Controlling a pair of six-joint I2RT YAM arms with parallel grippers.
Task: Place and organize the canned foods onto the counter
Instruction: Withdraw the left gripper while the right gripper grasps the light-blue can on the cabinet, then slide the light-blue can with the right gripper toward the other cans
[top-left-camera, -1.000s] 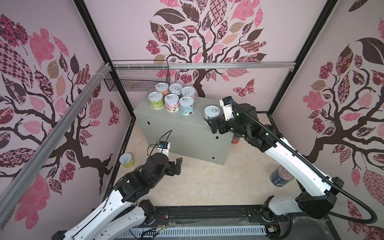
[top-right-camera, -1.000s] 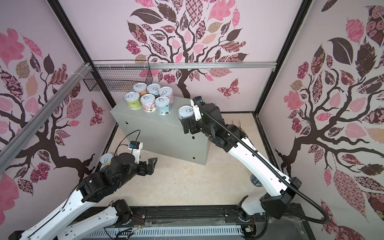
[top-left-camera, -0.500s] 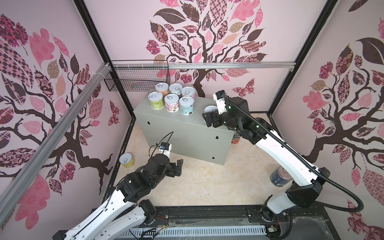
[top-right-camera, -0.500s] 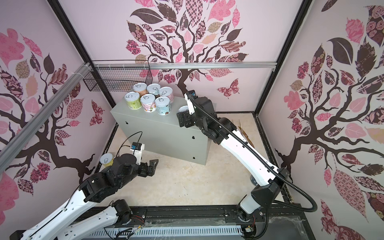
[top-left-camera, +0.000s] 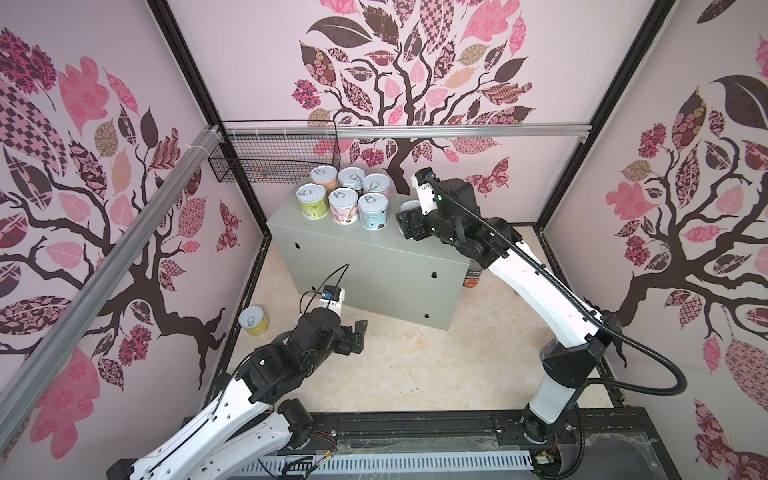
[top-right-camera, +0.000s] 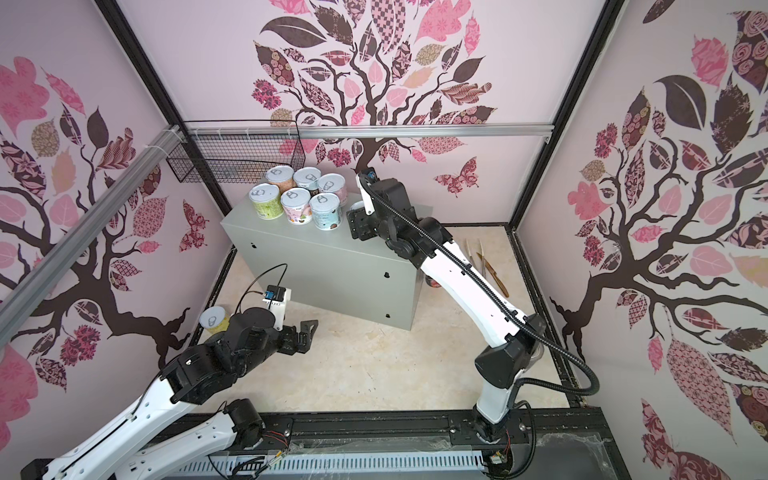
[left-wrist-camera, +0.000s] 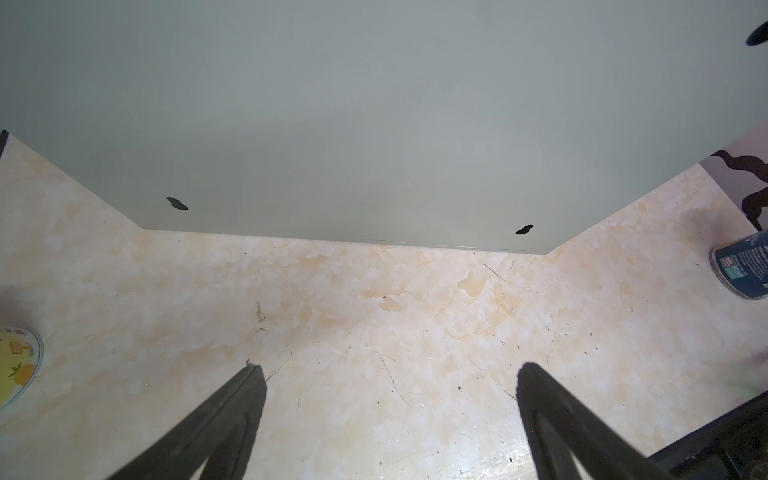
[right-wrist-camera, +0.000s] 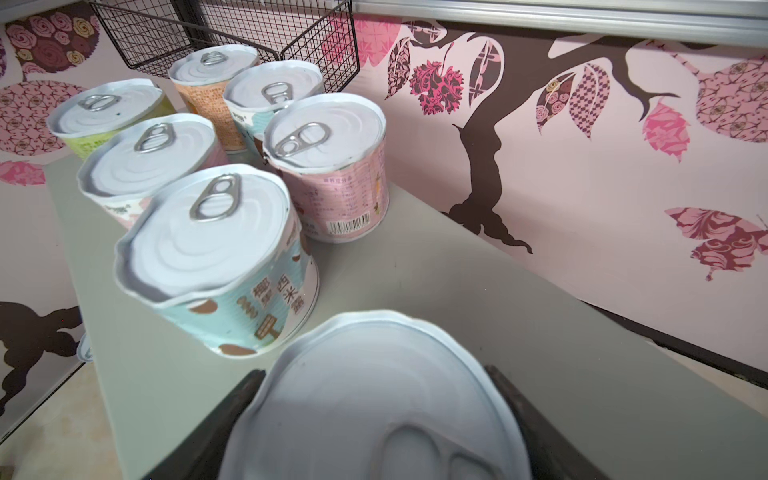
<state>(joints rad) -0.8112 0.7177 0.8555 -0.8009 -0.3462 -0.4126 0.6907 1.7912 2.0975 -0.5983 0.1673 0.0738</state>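
Our left arm (top-left-camera: 220, 417) and right arm (top-left-camera: 536, 286) have glossy white link shells, dotted with small dark screw holes, between matte black joint housings. A ribbed black cable hose (top-left-camera: 681, 379) runs from the right one. Each wrist has a white camera block (top-left-camera: 332, 297) with thin black wires. Our slim black tapered fingers (left-wrist-camera: 224, 419) are plain.

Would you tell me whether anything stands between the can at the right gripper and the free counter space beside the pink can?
Nothing visible does: the counter is bare from the can at the right gripper to the pink can; the teal can stands aside.
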